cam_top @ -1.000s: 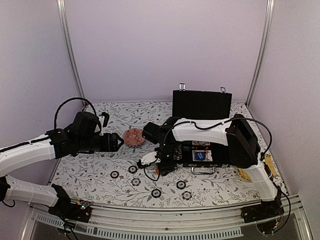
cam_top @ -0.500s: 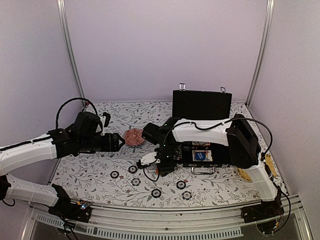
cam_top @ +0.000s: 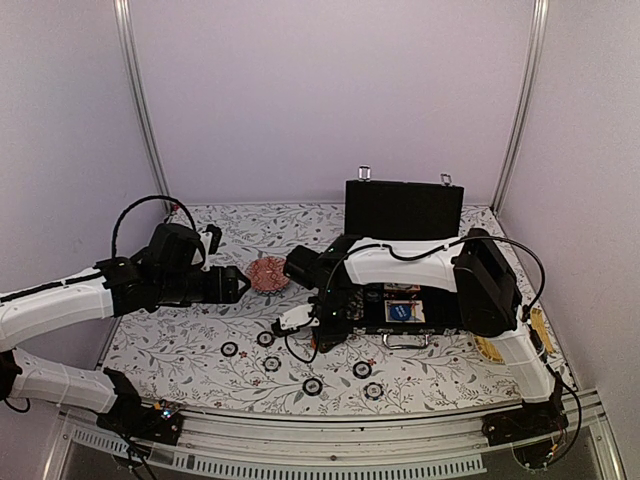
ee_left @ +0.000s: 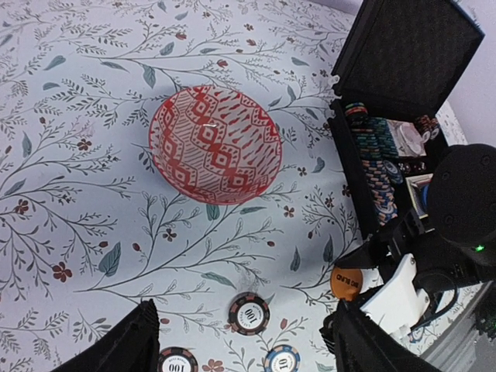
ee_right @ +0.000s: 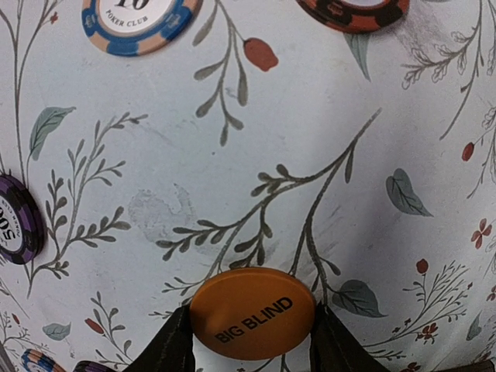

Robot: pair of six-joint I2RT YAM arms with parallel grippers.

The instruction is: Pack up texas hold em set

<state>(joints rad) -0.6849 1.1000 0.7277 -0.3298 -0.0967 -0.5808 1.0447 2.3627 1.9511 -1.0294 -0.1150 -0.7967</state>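
Orange disc (ee_right: 252,310) pinched by right gripper (ee_right: 252,335), lower centre of wrist view; left gripper (ee_left: 246,337) wide open, empty.

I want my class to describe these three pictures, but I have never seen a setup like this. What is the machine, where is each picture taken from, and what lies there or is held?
These are two white robot arms bolted at the near edge of a flowered table. One picture looks down from above and behind them; the other two come from a camera on each wrist. The left arm points toward a red-patterned dome, its fingers wide open and empty. The right arm reaches down beside an open black briefcase holding rows of chips. Its fingers stand on either side of an orange disc marked BIG BLIND; whether they grip it I cannot tell. Loose poker chips lie on the table.
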